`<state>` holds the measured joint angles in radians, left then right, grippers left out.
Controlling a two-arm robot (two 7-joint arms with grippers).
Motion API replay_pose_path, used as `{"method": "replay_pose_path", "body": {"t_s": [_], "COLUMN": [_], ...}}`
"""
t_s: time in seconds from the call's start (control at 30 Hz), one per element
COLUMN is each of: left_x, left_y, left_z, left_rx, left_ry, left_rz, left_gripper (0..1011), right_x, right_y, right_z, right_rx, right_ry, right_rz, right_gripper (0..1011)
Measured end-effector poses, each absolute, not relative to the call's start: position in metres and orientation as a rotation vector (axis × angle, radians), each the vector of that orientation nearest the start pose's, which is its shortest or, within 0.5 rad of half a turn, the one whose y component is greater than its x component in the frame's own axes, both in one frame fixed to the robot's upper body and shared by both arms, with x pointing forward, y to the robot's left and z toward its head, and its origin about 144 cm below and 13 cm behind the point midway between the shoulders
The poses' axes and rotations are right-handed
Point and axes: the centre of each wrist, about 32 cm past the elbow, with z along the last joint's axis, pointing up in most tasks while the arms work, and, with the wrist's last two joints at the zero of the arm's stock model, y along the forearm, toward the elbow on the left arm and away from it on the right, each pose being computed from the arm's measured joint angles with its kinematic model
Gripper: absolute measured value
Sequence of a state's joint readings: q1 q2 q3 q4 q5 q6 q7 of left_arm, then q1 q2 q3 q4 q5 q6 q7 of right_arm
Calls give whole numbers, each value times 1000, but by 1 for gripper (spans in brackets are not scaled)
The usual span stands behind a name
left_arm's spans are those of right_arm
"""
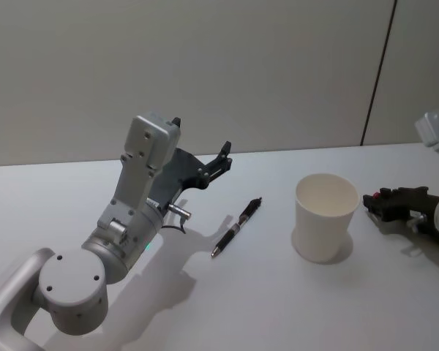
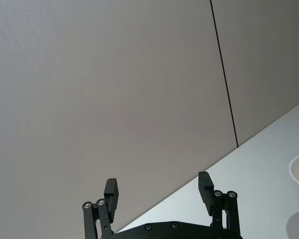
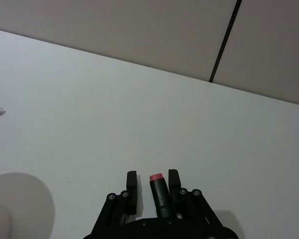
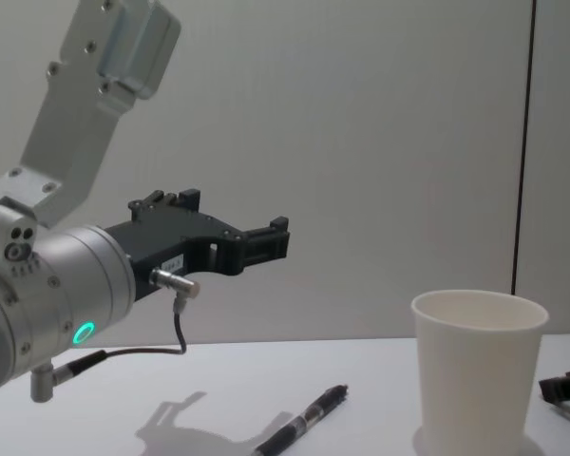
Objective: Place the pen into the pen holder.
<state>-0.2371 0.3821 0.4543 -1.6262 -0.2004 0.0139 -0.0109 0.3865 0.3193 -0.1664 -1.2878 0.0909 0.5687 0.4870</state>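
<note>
The pen [image 1: 236,228] is black with a silver middle and lies flat on the white table, between my left arm and the pen holder; the chest view has the pen [image 4: 304,423] low at centre. The pen holder [image 1: 325,216] is a plain white paper cup standing upright and empty, also seen as the pen holder [image 4: 475,370]. My left gripper [image 1: 223,157] is raised above the table, up and left of the pen, open and empty; its fingers [image 2: 111,194] stand wide apart. My right gripper [image 1: 372,201] rests low just right of the cup.
The white table [image 1: 227,307] runs back to a grey wall with a dark vertical seam [image 1: 377,73]. In the right wrist view a black stub with a red tip [image 3: 157,185] sits at the right gripper's front.
</note>
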Motion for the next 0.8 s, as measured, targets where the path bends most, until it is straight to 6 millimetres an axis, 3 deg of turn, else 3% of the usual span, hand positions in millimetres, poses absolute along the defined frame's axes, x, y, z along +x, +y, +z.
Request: {"method": "replay_pose_path", "body": {"t_s": [0.8], "left_x": [492], "left_y": [198], "left_z": [1204], "left_rx": [61], "left_ry": [-268], "left_rz": [1124], "left_gripper": [1001], "right_x": [561], "right_y": [-301], "right_z": [1196], "right_rx": [-512], "right_ry": [296], "right_rz": [-1076], "right_gripper": [226]}}
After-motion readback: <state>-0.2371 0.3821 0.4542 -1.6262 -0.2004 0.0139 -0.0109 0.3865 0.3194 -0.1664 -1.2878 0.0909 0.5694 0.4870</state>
